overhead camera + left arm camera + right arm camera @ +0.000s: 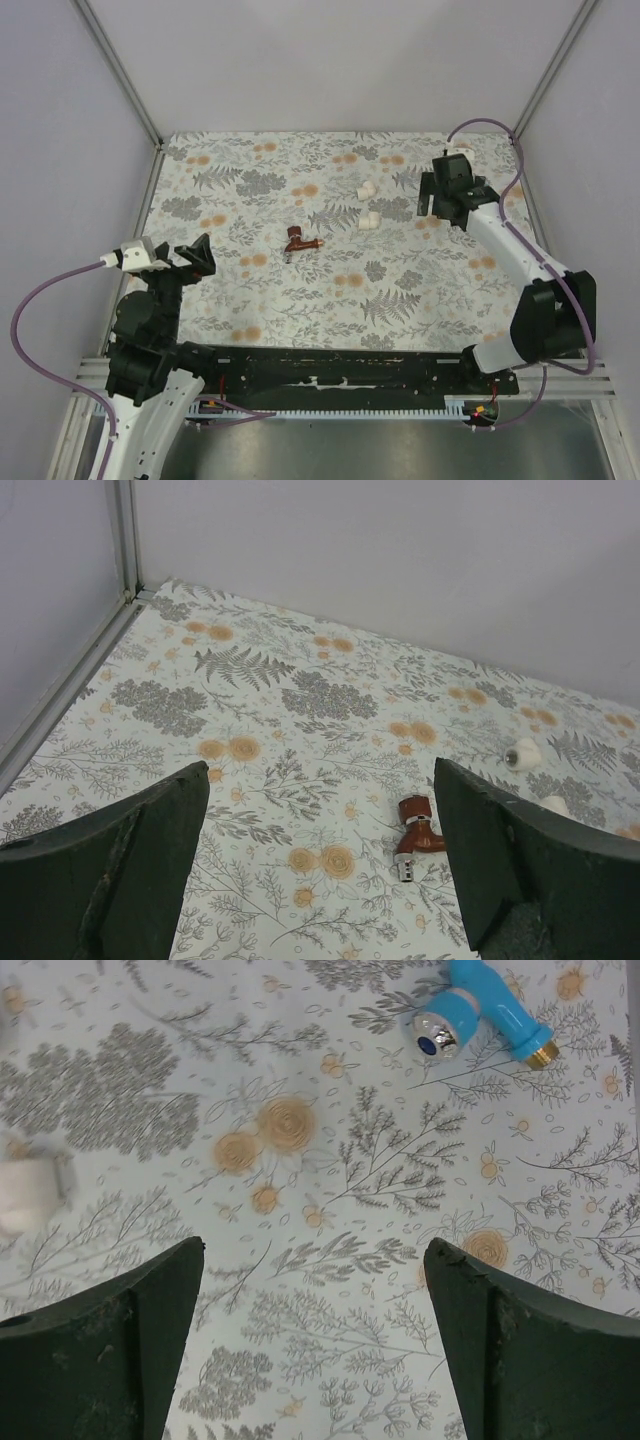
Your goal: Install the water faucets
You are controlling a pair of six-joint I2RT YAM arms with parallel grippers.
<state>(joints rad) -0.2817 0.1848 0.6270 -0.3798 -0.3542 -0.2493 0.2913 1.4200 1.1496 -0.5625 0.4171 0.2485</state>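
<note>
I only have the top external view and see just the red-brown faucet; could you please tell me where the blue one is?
Observer: The blue faucet lies flat ahead of the right gripper; only the right wrist camera shows it.
Operator: Is that gripper open?
Observer: Yes, its fingers stand wide apart with nothing between them.
Operator: And the left wrist view?
Observer: It shows the red-brown faucet lying ahead of the open left gripper, its silvery end pointing back toward the camera.
</note>
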